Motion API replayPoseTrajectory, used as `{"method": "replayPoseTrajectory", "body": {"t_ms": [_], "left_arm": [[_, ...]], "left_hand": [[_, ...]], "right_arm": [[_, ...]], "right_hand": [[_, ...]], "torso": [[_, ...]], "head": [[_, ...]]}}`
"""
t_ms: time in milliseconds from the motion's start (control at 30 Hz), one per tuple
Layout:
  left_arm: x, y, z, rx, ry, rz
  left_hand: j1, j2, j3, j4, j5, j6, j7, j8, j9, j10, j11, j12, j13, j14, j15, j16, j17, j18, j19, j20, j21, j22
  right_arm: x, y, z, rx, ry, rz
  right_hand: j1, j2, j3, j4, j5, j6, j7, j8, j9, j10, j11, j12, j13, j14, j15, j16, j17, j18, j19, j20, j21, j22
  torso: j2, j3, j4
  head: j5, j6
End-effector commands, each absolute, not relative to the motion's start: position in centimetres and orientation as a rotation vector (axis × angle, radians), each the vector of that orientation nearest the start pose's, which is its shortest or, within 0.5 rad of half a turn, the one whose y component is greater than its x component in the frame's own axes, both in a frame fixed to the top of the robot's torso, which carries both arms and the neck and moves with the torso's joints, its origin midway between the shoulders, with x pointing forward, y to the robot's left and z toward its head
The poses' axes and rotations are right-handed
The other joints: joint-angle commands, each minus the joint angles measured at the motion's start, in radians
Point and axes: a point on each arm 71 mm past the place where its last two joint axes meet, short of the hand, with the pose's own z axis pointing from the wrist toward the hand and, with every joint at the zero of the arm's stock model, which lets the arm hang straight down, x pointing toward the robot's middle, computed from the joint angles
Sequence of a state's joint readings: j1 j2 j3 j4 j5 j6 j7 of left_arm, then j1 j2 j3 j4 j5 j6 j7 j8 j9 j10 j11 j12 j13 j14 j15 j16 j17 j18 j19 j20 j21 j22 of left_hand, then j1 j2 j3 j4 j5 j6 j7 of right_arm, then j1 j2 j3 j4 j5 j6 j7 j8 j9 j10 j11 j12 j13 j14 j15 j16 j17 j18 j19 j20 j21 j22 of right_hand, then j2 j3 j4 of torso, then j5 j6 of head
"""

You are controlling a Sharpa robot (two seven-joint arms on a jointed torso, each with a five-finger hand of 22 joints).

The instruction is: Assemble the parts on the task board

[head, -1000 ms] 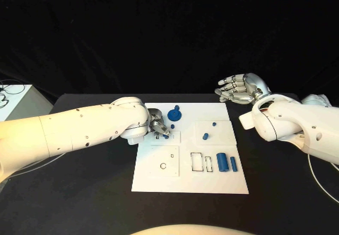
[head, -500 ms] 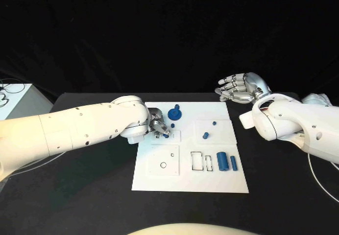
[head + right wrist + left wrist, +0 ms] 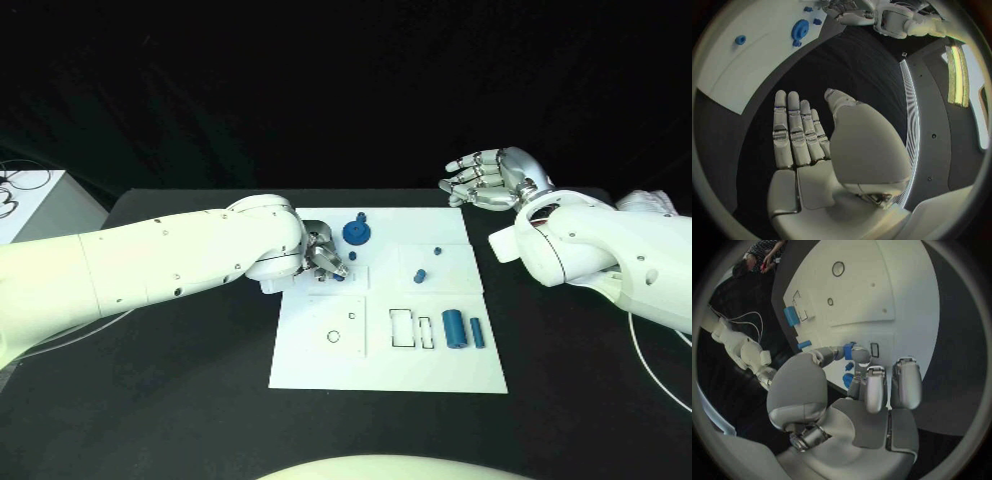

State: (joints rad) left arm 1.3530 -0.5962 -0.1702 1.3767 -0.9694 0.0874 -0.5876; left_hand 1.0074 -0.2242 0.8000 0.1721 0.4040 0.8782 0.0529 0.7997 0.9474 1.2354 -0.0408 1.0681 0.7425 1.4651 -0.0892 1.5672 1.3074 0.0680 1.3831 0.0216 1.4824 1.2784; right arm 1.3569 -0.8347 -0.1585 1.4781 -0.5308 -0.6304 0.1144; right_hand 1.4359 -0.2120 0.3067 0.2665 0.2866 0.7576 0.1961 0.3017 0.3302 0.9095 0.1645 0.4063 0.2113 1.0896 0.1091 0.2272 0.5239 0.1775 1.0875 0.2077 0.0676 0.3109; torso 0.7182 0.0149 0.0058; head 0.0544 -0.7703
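Note:
The white task board (image 3: 389, 375) lies in the middle of the black table. My left hand (image 3: 325, 260) hovers low over its far left part and pinches a small blue part (image 3: 338, 277) between thumb and a finger (image 3: 861, 356); the same blue part (image 3: 848, 351) hangs beside a small rectangular slot (image 3: 874, 349). A blue gear (image 3: 358, 236) stands just beyond that hand. Two short blue pegs (image 3: 418, 276) stand on the far right panel. A blue cylinder (image 3: 453, 328) and a thinner blue bar (image 3: 476, 335) lie at the right. My right hand (image 3: 490, 180) is raised past the far right corner, palm bare, fingers (image 3: 795, 130) straight.
Empty rectangular outlines (image 3: 411, 330) and a round hole (image 3: 333, 339) mark the near half of the board. A white box (image 3: 29, 205) with cables stands at the table's left edge. A thin cable (image 3: 652, 360) trails on the right.

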Motion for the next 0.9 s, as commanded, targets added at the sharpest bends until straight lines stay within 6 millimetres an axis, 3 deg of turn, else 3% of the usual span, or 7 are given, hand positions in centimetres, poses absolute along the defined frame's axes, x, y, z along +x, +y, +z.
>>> {"method": "replayPoseTrajectory", "body": {"t_ms": [33, 900], "left_arm": [[50.30, 13.86, -21.07, -0.125, 2.374, -0.377], [50.43, 13.32, -21.33, -0.088, 2.422, -0.348]], "left_hand": [[-0.002, 0.009, 0.201, -0.205, 0.003, 0.033, -0.027, 0.006, 0.000, 0.004, -0.003, 0.003, 0.001, 0.106, -0.005, 0.004, 0.263, -0.008, 0.005, 0.001, 0.004, 0.001], [-0.005, 0.010, 0.200, -0.203, 0.002, 0.035, -0.027, 0.006, -0.001, 0.004, -0.003, 0.000, -0.005, 0.106, -0.005, 0.004, 0.263, -0.008, 0.005, 0.000, 0.004, 0.001]], "right_arm": [[51.30, -23.16, -14.50, 0.665, 1.441, 0.972], [51.31, -23.30, -14.52, 0.660, 1.439, 0.951]], "right_hand": [[-0.008, -0.004, 0.004, 0.002, 0.005, -0.006, 0.044, 0.004, -0.001, 0.001, 0.006, 0.003, -0.001, -0.006, 0.001, -0.005, -0.001, 0.004, -0.004, 0.005, -0.004, -0.001], [-0.010, -0.004, 0.004, 0.002, 0.005, -0.006, 0.045, 0.005, -0.002, 0.001, 0.006, 0.005, -0.004, -0.007, 0.001, -0.007, -0.002, 0.004, -0.005, 0.005, -0.003, -0.005]], "torso": [[0.001, 0.0003, -0.0002], [0.000, 0.0008, 0.0000]], "head": [[0.000, -0.002], [0.000, -0.009]]}}
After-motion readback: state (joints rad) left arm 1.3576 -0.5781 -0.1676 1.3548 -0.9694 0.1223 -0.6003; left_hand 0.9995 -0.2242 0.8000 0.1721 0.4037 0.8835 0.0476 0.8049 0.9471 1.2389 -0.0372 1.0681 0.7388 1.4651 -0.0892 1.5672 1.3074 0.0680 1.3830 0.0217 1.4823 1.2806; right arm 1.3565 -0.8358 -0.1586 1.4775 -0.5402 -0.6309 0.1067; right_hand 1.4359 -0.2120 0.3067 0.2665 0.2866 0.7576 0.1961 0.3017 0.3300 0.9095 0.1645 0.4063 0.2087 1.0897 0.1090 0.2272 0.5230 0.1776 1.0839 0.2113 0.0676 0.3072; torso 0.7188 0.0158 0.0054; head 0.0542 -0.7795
